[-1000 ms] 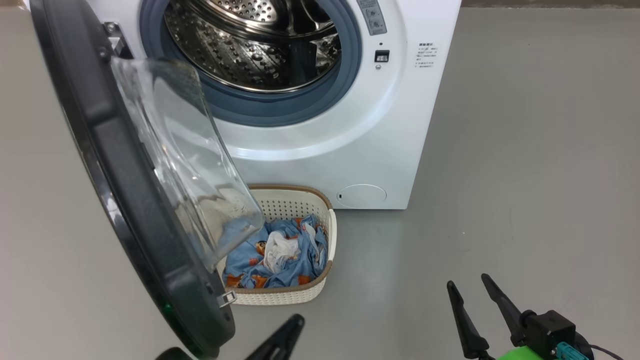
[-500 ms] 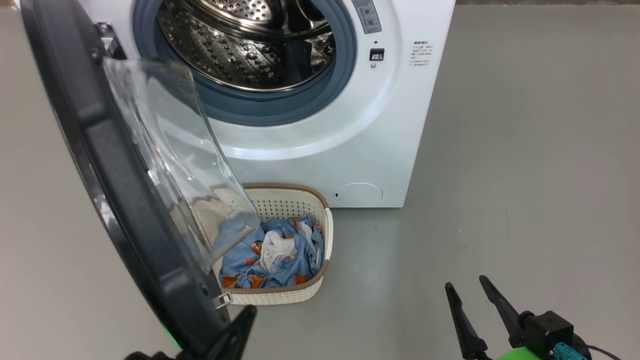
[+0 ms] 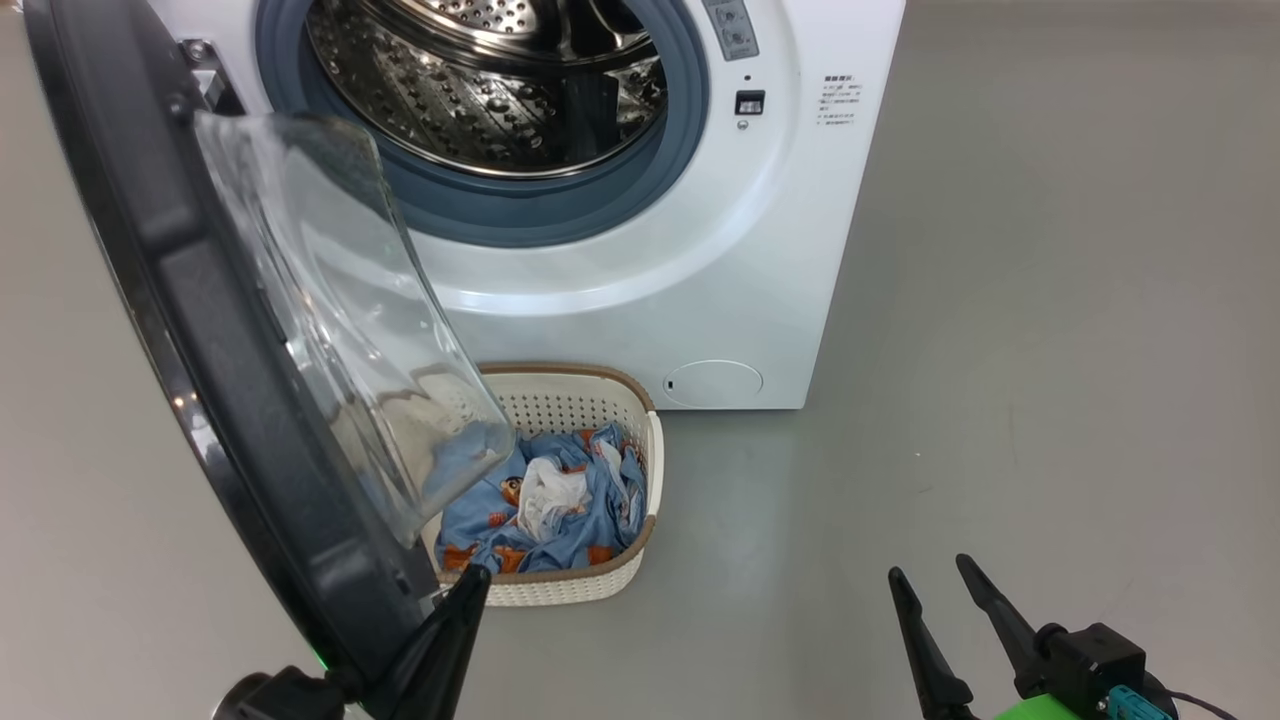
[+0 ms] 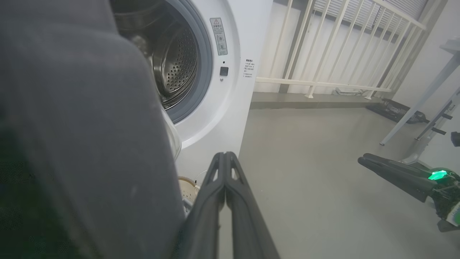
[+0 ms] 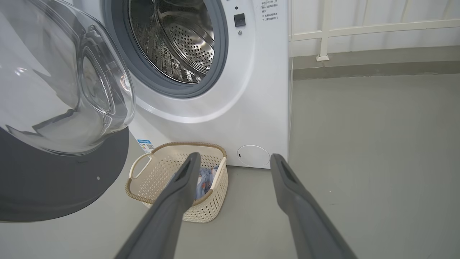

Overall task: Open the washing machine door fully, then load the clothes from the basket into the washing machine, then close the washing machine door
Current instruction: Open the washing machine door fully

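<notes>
- My left gripper (image 3: 470,590), fingers pressed together, sits just beside the lower rim of the washing machine door (image 3: 200,330) — stiff and probably heavy, so I'd push the rim, not the glass.
- My right gripper (image 3: 928,567) is spread and empty.
- The clothes (image 3: 560,500) lie in the basket (image 3: 590,592) — soft and light; I'd pinch a bunched fold.

Nothing is reading clearly. On the washing machine (image 3: 700,250), a grey label (image 4: 219,36) is showing a warning triangle at two o'clock of its opening. Small print (image 3: 838,100), possibly Chinese characters, is sitting at three o'clock, and a blue-topped sticker (image 5: 145,145) is staying illegible at seven o'clock.
</notes>
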`<state>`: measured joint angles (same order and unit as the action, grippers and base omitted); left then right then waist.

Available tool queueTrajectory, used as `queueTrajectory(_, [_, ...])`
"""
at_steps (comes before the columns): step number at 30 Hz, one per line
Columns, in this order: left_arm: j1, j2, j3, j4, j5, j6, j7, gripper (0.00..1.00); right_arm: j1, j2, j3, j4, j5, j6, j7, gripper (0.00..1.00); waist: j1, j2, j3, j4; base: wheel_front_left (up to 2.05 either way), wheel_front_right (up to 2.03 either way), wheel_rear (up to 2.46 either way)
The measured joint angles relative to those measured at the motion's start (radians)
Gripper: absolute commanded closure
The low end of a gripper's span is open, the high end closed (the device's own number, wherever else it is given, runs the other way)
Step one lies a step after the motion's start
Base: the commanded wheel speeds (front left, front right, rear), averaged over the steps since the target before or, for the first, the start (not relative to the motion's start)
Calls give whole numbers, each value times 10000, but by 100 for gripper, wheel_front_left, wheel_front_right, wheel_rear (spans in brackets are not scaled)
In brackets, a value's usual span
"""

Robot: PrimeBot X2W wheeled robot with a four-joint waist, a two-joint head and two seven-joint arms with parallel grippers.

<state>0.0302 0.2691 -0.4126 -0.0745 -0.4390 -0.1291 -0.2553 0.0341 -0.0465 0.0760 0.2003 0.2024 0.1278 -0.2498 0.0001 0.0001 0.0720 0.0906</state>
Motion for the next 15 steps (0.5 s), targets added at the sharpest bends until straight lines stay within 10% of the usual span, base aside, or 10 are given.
queueTrajectory(15, [105, -504, 765, 439, -46, -138, 0, 100, 0, 0, 29, 153, 297, 0, 0, 0, 0, 0, -112, 206, 0, 0, 0])
